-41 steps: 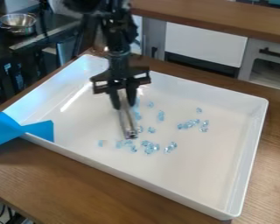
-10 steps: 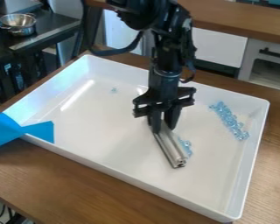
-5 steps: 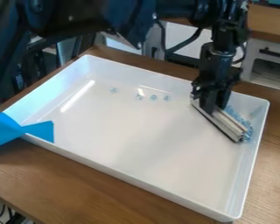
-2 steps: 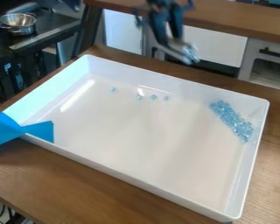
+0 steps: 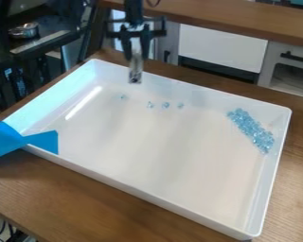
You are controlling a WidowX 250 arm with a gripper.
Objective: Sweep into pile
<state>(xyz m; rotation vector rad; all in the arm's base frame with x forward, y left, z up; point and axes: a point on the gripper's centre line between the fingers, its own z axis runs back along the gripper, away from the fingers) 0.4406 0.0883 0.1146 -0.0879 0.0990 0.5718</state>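
Observation:
Above the back left part of the tray hangs the gripper [image 5: 136,46], its fingers shut on a silvery metal bar [image 5: 136,68] that points down and toward the camera, raised off the tray floor. The white tray [image 5: 147,186] lies on the wooden table. Along its right side a slanting band of light-blue clear pieces [image 5: 251,130] lies close together. Several loose pieces [image 5: 166,105] are spread in a row near the back wall, one of them [image 5: 123,97] farther left.
Blue tape [image 5: 27,141] covers the tray's left front rim. A metal bowl [image 5: 24,30] stands on the dark counter at the upper left. Behind the tray are a wooden ledge [image 5: 243,21] and a white cabinet front [image 5: 220,47].
The gripper with the bar has swept toward the right side, risen off the pieces, then moved back to the left. The pieces once spread mid-tray now form the band at right.

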